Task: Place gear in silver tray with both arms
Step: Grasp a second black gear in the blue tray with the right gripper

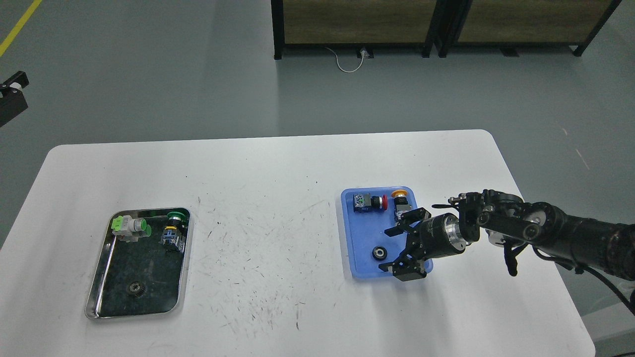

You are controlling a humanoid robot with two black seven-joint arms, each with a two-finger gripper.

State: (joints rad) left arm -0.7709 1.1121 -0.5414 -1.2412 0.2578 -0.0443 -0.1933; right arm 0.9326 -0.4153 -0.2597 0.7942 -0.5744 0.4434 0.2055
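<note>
The silver tray lies at the table's left and holds a small dark gear near its front. A second black gear lies in the blue tray at the right. My right gripper is open and empty, low over the blue tray's front right part. Its fingertips stand just to the right of that gear, apart from it. Only a black piece of my left arm shows at the far left edge, off the table, and its fingers cannot be told apart.
The silver tray also holds a green-and-white push-button part and a green-capped switch at its back. The blue tray holds a red-button switch and a yellow-button switch at its back. Dark shelving stands on the floor beyond the table.
</note>
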